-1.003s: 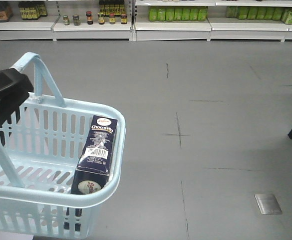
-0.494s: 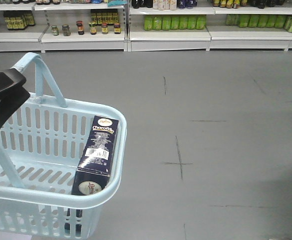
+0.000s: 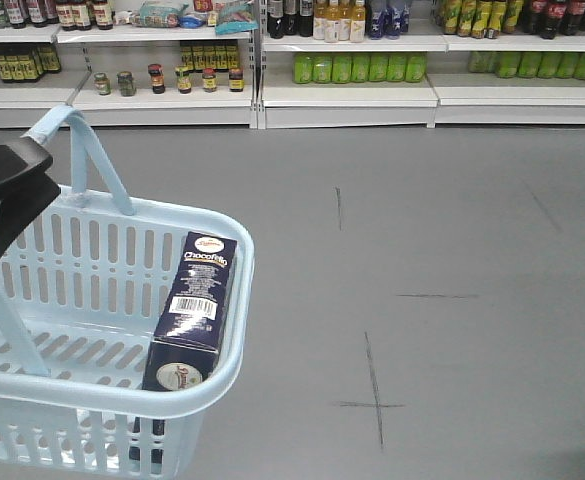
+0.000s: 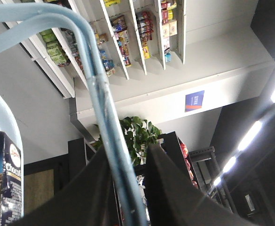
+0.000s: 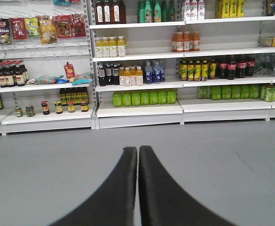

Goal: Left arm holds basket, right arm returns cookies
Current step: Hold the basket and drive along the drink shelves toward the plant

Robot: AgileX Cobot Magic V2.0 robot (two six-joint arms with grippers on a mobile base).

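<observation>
Shelves (image 5: 142,110) stand far off; my left tool (image 4: 127,157) clamps the handle (image 4: 102,108) of the basket (image 3: 234,290), and my closed, empty right tool (image 5: 137,153) should, I think, pinch the light, stiff cookies (image 3: 194,300) by the narrow sides.

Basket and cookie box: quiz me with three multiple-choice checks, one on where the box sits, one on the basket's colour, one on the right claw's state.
1. Where is the cookie box?
A. On a shelf
B. Inside the basket
C. On the floor

2. What colour is the basket?
A. Pale blue
B. Red
C. Black

3. What state is the right claw in?
A. Wide open
B. Shut on the cookie box
C. Shut, holding nothing

Answers:
1 B: the front view shows the box standing within the basket's rim.
2 A: its slotted walls and rim are pale blue.
3 C: the right wrist view shows its tips meeting with nothing between them.
</observation>
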